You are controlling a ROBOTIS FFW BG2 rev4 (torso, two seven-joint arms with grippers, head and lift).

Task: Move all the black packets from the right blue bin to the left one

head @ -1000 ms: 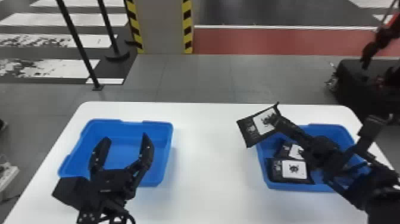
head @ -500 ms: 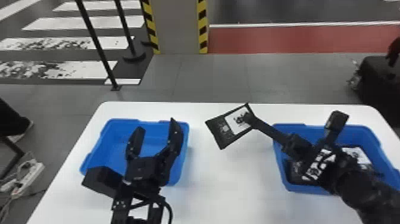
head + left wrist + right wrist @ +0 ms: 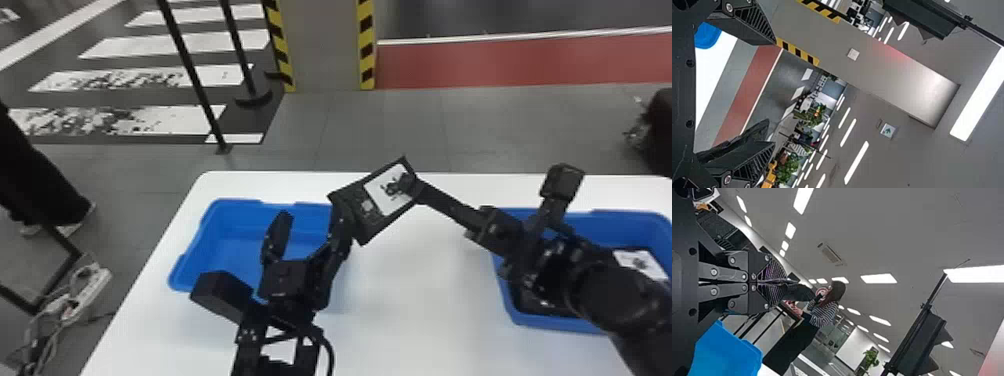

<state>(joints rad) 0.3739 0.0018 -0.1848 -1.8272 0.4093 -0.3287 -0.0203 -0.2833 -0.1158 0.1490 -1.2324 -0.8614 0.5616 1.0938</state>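
Observation:
Above the left blue bin (image 3: 240, 245), my left gripper (image 3: 314, 217) stands open, and its parted fingers enclose nothing in the left wrist view, left gripper (image 3: 773, 94). One black packet with a white label (image 3: 387, 192) is held tilted by my right gripper (image 3: 411, 186), close beside the left gripper's right-hand finger; whether they touch I cannot tell. The right wrist view has the right gripper (image 3: 783, 281) closed on the thin packet (image 3: 799, 293). Under the right arm, the right blue bin (image 3: 555, 322) holds black packets (image 3: 640, 265), partly hidden.
Both bins rest on a white table (image 3: 425, 310). A power strip with cables (image 3: 90, 295) lies off the table's left side. Barrier posts (image 3: 192, 75) and a striped pillar (image 3: 325, 45) stand beyond the table.
My right gripper has carried the packet left from the right bin's edge, across the table's middle, up beside the left gripper. The head view has turned left. The left gripper has stayed open.

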